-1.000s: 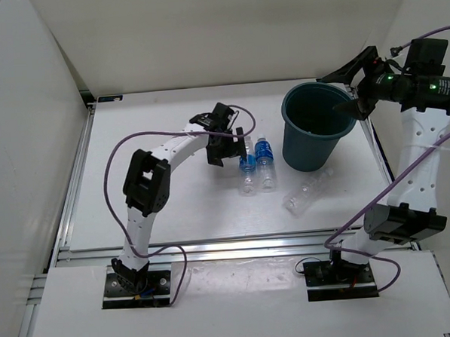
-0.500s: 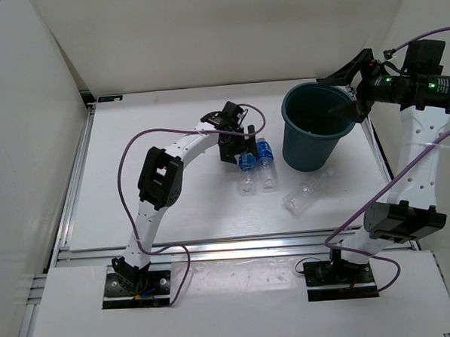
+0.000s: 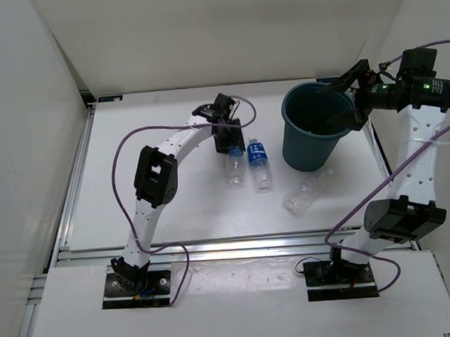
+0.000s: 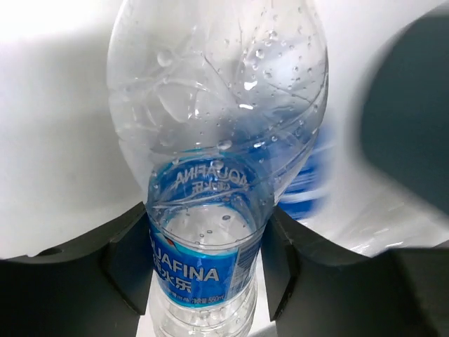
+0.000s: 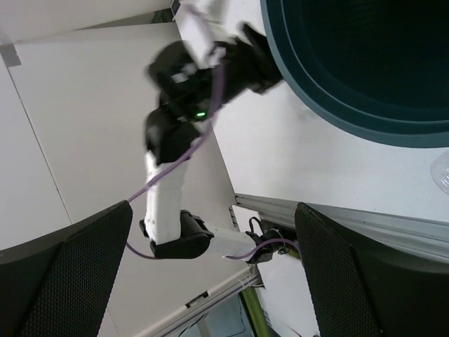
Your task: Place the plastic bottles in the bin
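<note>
A: Left gripper (image 4: 205,263)?
B: Closed on the clear blue-labelled plastic bottle (image 4: 210,175), between its fingers.
A: And the right gripper (image 3: 333,99)?
B: Spread wide, empty, over the round dark teal plastic bin (image 3: 307,155).

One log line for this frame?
left gripper: shut on Aquafina bottle | right gripper: open, by bin rim | second labelled bottle, unlabelled bottle: lying on table

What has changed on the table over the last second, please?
The left jaws closed on one labelled bottle and drew it left, apart from the second labelled bottle. The right jaws, open, shifted slightly by the bin. Bin and unlabelled bottle stayed put.
</note>
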Controlling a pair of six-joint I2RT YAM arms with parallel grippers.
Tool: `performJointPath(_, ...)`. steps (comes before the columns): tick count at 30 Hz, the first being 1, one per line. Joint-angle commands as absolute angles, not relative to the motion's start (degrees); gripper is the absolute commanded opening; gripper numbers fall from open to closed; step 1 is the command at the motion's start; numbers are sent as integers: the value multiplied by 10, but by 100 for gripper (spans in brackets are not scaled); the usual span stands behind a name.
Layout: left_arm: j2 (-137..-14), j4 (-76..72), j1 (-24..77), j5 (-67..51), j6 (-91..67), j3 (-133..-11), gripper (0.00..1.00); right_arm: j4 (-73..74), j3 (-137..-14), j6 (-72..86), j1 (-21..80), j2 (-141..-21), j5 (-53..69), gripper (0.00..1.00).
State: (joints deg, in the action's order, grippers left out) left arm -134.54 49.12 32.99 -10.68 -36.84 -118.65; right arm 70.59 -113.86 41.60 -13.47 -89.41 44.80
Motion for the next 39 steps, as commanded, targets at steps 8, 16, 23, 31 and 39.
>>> performJointPath(8,-1283,209,344,-20,-351,-1468,54,663,-1084,437,-150,-843,429,100)
performJointPath(16,-1345,5,416,-65,-377,-1484,56,646,-1024,438,-195,-783,424,100)
performJointPath(23,-1363,18,460,-118,-371,-1452,100,657,-1024,426,-214,-758,403,100)
performJointPath(31,-1090,131,421,88,-251,-1264,100,713,-983,459,-221,-716,297,100)
performJointPath(39,-774,185,350,229,-319,-797,100,670,-675,531,-258,-615,345,100)
